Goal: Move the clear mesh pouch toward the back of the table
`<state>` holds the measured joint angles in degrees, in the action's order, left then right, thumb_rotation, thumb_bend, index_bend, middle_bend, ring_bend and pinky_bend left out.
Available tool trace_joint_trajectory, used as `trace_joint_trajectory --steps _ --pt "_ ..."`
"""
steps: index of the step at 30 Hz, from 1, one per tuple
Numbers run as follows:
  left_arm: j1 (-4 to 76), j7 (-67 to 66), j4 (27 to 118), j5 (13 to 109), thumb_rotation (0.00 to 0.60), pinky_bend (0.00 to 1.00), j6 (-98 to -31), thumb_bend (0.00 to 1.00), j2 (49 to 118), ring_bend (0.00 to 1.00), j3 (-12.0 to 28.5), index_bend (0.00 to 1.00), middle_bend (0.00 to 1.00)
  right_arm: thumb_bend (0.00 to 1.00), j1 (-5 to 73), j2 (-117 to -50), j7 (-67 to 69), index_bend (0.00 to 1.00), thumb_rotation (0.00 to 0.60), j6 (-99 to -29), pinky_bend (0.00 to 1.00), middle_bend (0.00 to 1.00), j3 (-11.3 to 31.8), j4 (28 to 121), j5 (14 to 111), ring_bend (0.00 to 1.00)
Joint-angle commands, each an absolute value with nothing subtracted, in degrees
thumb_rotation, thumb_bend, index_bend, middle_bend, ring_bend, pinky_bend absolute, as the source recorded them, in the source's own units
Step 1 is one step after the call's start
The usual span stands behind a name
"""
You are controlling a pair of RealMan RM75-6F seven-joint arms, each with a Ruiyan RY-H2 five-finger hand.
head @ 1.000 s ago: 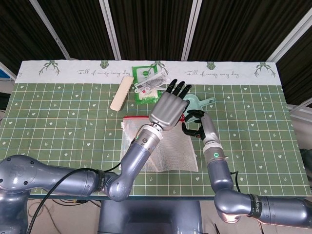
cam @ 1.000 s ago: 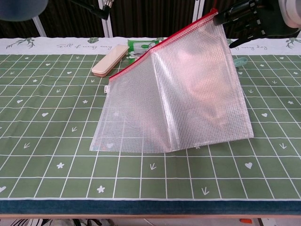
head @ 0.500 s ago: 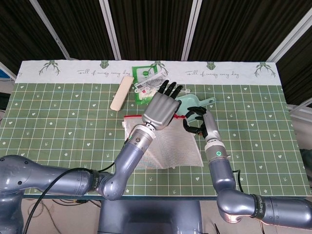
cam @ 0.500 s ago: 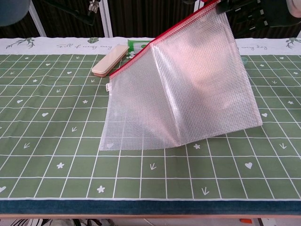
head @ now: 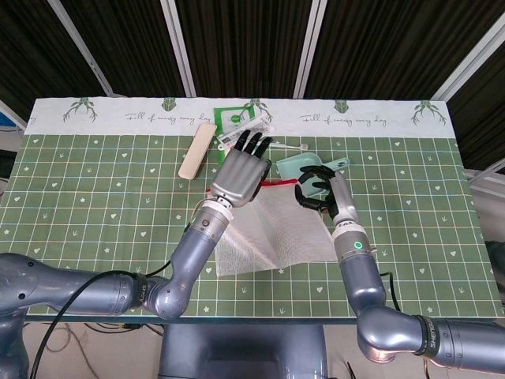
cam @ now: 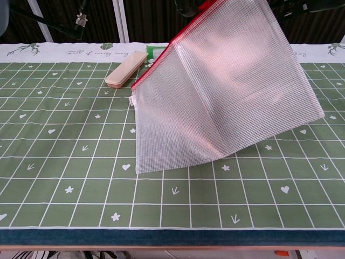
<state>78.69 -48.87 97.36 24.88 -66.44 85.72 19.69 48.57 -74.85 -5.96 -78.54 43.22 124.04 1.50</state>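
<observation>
While its lower edge rests on the green grid table, the clear mesh pouch tilts up at the red zipper edge, which climbs from left toward the upper right in the chest view; its long axis runs roughly left to right. Behind it lie a beige case, a green packet and a mint scoop-like tool (partly hidden). The right hand pinches the pouch's raised zipper corner, fingers curled. The left hand hovers flat over the pouch's left end, fingers extended and pointing backward, holding the red zipper pull.
</observation>
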Motion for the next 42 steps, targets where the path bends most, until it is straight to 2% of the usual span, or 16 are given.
trace_joint_trajectory --steps 1,13,29,42 --pt "78.38 -48.66 97.34 25.04 0.600 0.01 -66.37 0.45 85.61 0.00 19.46 0.65 0.09 0.59 48.57 -74.55 -5.59 0.67 0.600 -78.92 0.21 0.28 43.84 124.05 1.24 0.05" --pt "74.40 -46.97 99.47 26.36 0.600 0.01 -66.98 0.45 81.48 0.00 17.59 0.65 0.09 0.59 47.34 -70.82 -6.24 0.67 0.600 -78.51 0.21 0.28 46.16 120.61 0.01 0.05" --pt "65.01 -41.27 102.60 30.32 0.600 0.01 -66.14 0.45 71.61 0.00 13.24 0.65 0.09 0.59 42.81 -65.99 -5.64 0.67 0.600 -73.43 0.21 0.28 44.65 117.48 0.07 0.05" --pt "62.69 -39.56 102.64 31.72 0.600 0.01 -64.96 0.45 69.90 0.00 13.08 0.64 0.09 0.58 42.60 -65.54 -4.70 0.67 0.600 -72.68 0.21 0.28 43.49 116.71 0.28 0.05"
